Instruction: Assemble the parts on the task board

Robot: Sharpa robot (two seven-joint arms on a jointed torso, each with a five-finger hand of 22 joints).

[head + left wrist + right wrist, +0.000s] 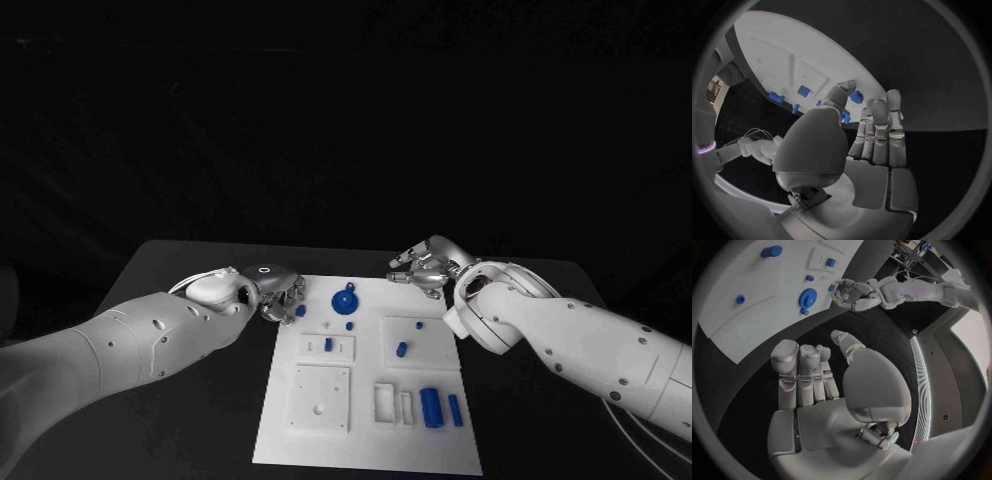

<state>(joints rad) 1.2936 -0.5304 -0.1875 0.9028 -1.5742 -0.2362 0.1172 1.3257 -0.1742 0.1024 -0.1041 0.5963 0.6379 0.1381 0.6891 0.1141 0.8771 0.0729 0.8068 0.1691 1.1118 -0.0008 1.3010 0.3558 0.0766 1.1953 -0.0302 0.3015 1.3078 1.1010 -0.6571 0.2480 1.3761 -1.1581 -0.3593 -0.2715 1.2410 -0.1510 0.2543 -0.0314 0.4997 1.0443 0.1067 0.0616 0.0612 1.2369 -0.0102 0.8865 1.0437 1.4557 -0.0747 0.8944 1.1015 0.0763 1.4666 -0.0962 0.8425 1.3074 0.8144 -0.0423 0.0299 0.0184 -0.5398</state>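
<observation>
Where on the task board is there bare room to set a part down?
The task board is bare along its near edge, below the square plate and the upright blue parts. The far edge is crowded: left hand, round blue part, right hand.

arms: glossy white, rounded shells | left hand (274,293), right hand (427,266): silver, segmented fingers

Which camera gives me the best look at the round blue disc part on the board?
Right wrist view: the round blue disc lies unobstructed on the task board. The head view shows it smaller; in the left wrist view I cannot pick it out.
</observation>
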